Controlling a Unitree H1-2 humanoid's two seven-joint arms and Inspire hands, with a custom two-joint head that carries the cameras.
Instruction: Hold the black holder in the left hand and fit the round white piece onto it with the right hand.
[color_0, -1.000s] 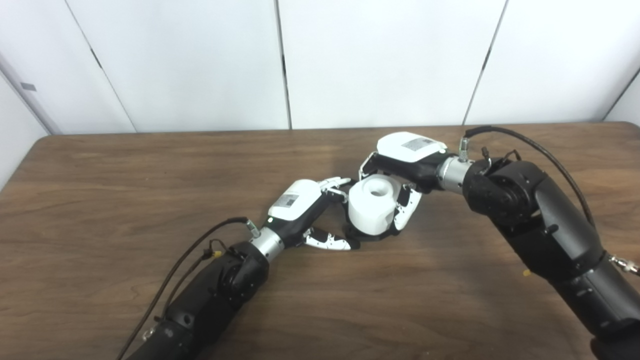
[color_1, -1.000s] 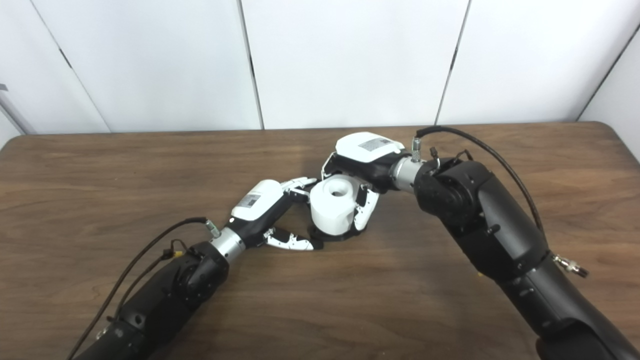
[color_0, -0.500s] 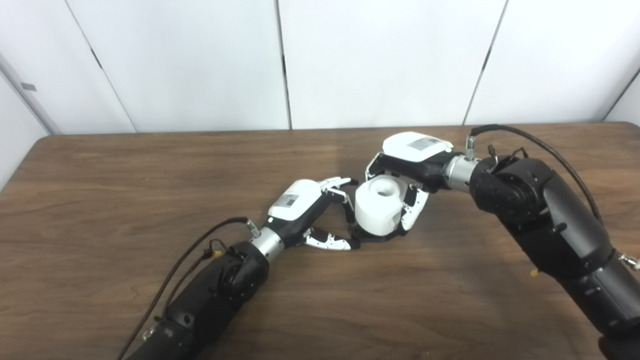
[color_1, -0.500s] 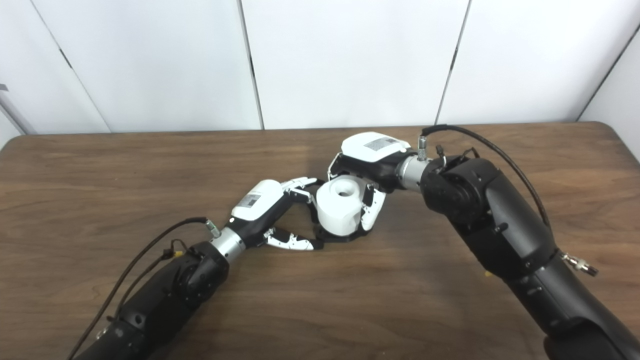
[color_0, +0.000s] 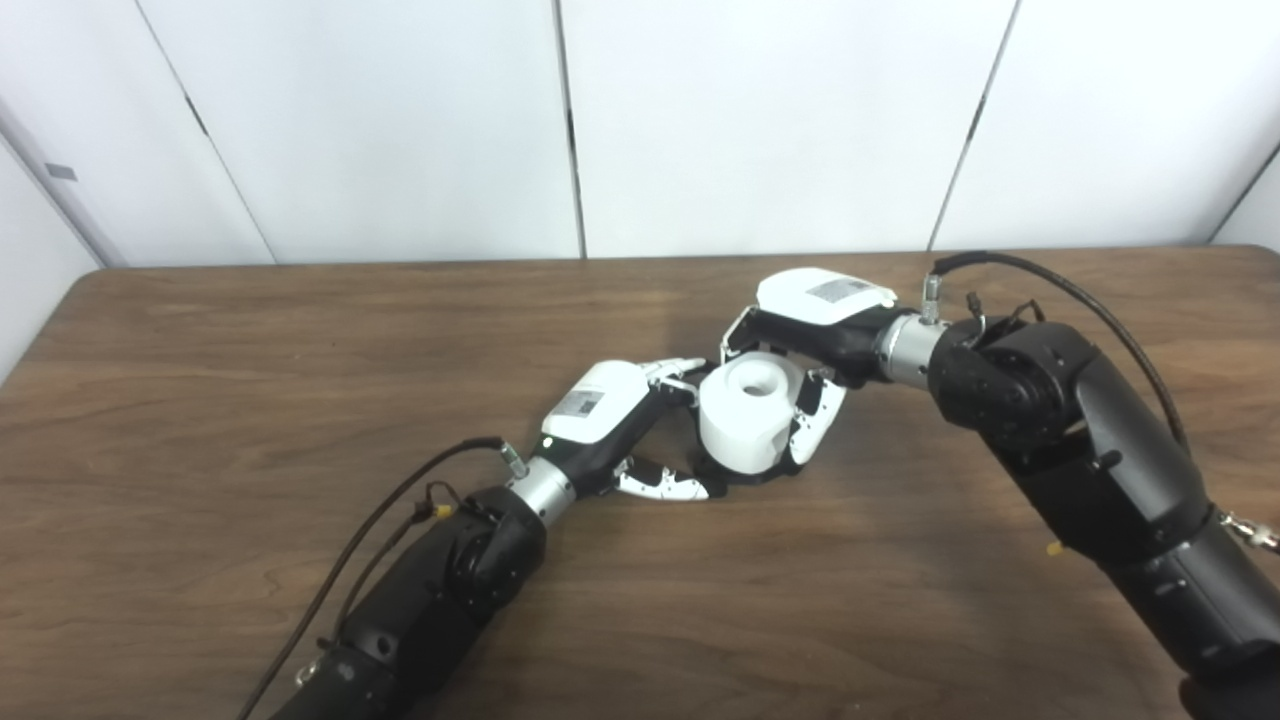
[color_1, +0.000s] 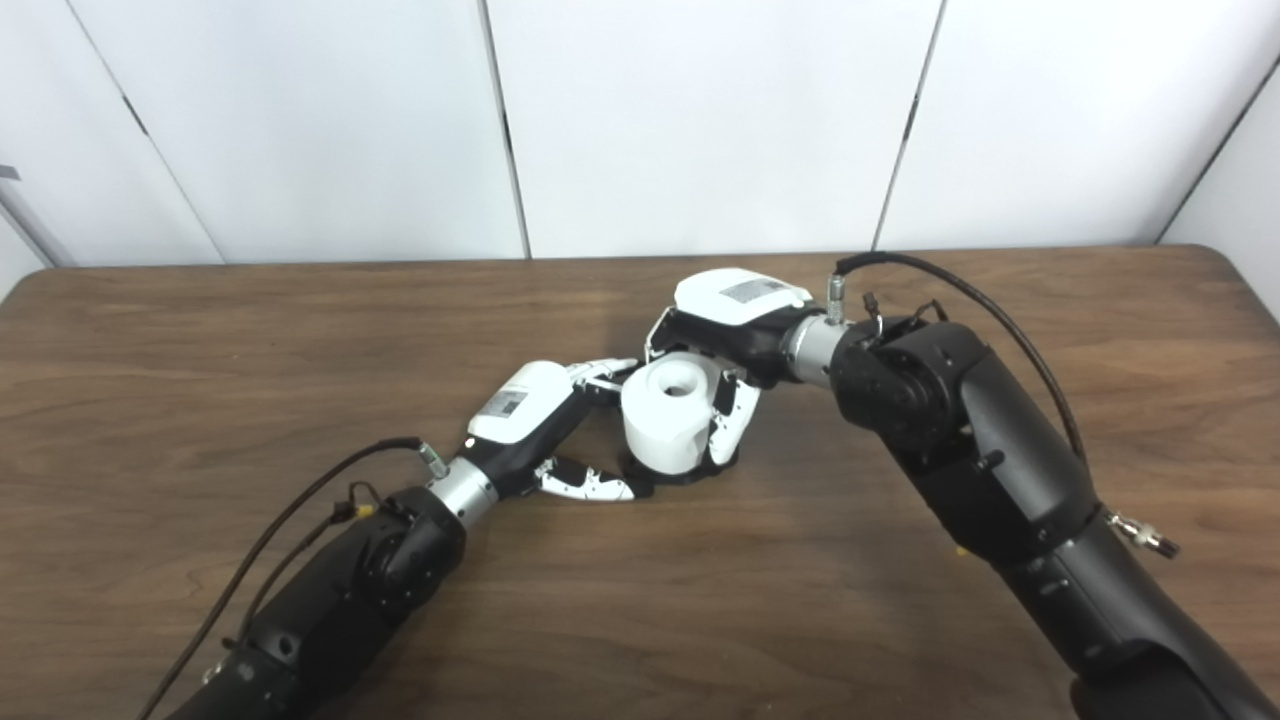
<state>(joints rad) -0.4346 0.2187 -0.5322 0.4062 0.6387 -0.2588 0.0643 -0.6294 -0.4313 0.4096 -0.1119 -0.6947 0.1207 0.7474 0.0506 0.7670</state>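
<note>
Right hand grips one round white piece on one black holder; left hand is open beside holder.

A dark brown wood-grain desk fills the lower part of both views, its far edge running straight across and its far corners rounded. Behind it stands a wall of plain white panels, divided by thin dark seams that lean slightly outward toward the sides. A small grey tag sits on the leftmost panel. The light is even and soft, with a faint sheen on the desk's surface.
</note>
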